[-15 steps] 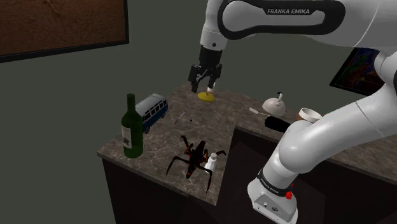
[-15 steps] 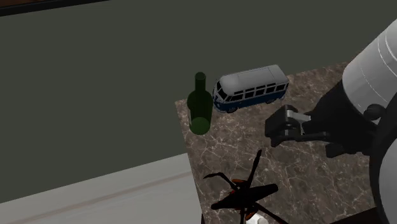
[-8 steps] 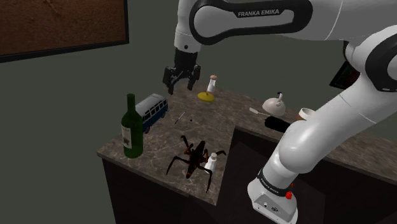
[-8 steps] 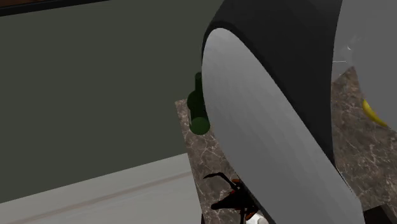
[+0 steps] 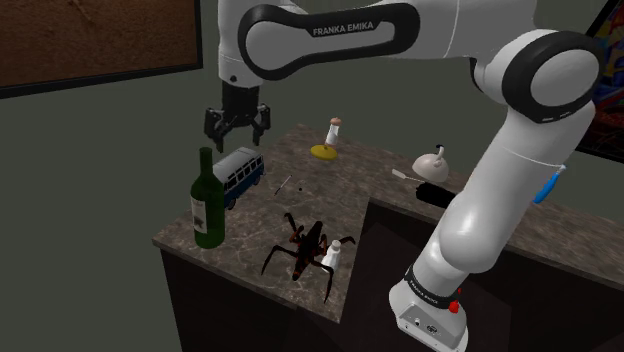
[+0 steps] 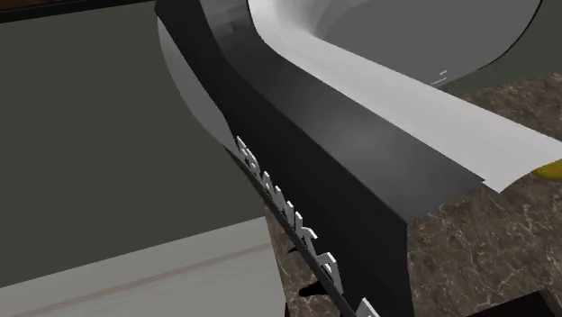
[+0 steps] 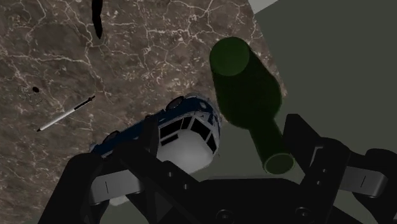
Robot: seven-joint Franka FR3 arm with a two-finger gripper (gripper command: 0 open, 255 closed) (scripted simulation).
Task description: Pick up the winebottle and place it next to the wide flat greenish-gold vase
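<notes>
While upright, neck straight up, dark-green winebottle point(image 5: 207, 200) below empty end effector point(image 5: 237, 130), fingers apart.

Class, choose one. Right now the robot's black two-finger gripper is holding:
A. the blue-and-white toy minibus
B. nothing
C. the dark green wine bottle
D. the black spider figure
B: the black two-finger gripper hangs open, clasping nothing, while the dark green wine bottle stands untouched on the brown marbled counter.

Home interior. Veined stone countertop point(image 5: 252, 215) on dark cabinet base; framed picture point(image 5: 90, 40) on grey wall at 10 o'clock in shoulder view. Household oddments on top: winebottle point(image 5: 208, 205), toy van point(image 5: 240, 172), spider ornament point(image 5: 303, 245).
</notes>
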